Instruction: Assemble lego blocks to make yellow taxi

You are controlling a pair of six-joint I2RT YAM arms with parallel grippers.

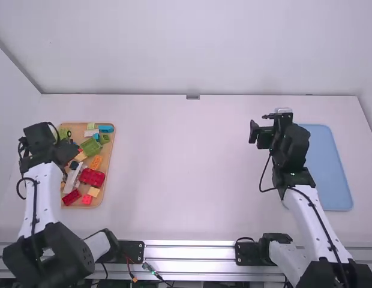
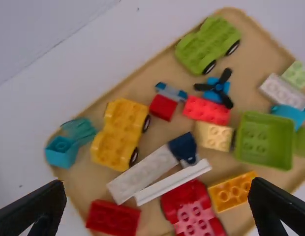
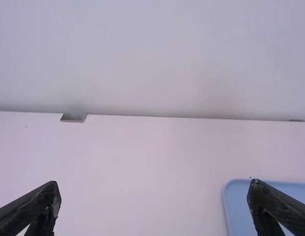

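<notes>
White table [image 1: 186, 171]. Blue tray [image 1: 329, 171] on its right, wooden tray [image 2: 161, 135] on its left. Left gripper [image 1: 66, 153] over wooden tray's left part, fingers spread, nothing pinched. Right gripper [image 1: 261, 127] over table, left of blue tray; fingers spread, nothing pinched. In wooden tray, loose: green box [image 2: 264, 140], yellow car base [image 2: 120, 133] near teal piece [image 2: 63, 150], then orange brick [image 2: 232, 191] beside red car [image 2: 192, 211].

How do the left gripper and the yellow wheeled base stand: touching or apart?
Apart. In the left wrist view, the left gripper is open, and bare tray shows between its nearer finger and the yellow wheeled base.
</notes>
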